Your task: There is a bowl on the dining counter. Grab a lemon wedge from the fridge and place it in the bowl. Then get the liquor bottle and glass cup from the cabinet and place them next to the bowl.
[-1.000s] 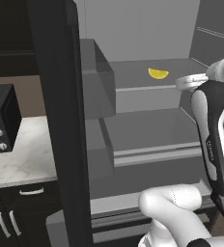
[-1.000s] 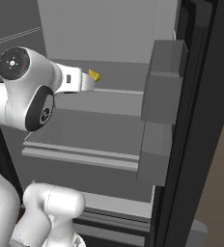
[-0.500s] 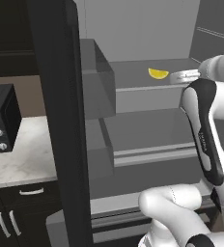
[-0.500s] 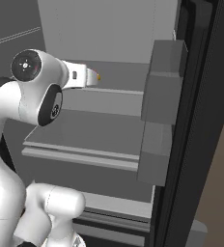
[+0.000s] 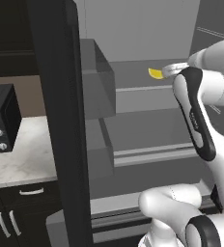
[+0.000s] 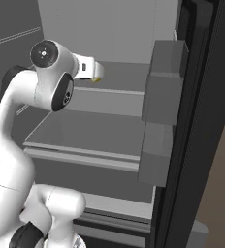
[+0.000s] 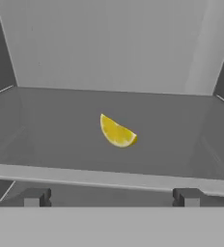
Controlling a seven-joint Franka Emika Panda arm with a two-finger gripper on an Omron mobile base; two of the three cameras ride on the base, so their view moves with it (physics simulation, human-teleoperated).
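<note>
Closest to me in the hand view are the two dark fingertips (image 7: 35, 197) of the gripper (image 7: 111, 198), sitting far apart at the bottom of the picture, so the jaws are spread wide with nothing between them. Just past them is the front lip of a pale grey shelf (image 7: 61, 125), and the lemon wedge (image 7: 116, 132) lies alone near the middle of that shelf, rind edge down to the right, lined up roughly between the fingers but well apart from them.

From the left base view, the white arm (image 5: 197, 116) reaches up into the open fridge (image 5: 133, 159) and the wedge pokes out just beside the hand on the upper shelf. The black fridge door (image 5: 58, 120) stands open on the left with grey door bins (image 5: 97, 79) hung on it. Further left is a marble countertop (image 5: 22, 154) with a black microwave (image 5: 0, 118) on it, low black cabinets below.
</note>
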